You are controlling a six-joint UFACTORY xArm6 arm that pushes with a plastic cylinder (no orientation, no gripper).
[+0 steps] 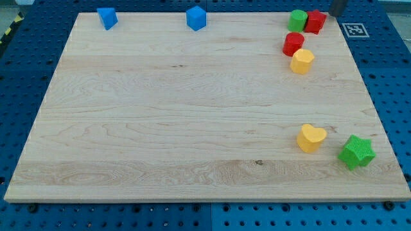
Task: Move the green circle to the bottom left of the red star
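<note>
Upper right of the bench (192, 115), the green circle (297, 20) touches the red star (315, 21). Small, rigid, probably light; pushable from above. The hand's tip isn't visible; its state cannot be told.

Wooden board (160, 109) on a blue pegboard (26, 70). Top edge: two blue blocks (107, 18) (196, 18). Top right: green circle (297, 20) touching the red star's left side; below them a red block (293, 43) and yellow block (302, 61), touching. Bottom right: yellow heart (311, 138), green star (357, 152). Only a dark rod (338, 6) shows at the top edge; my tip cannot be made out.
</note>
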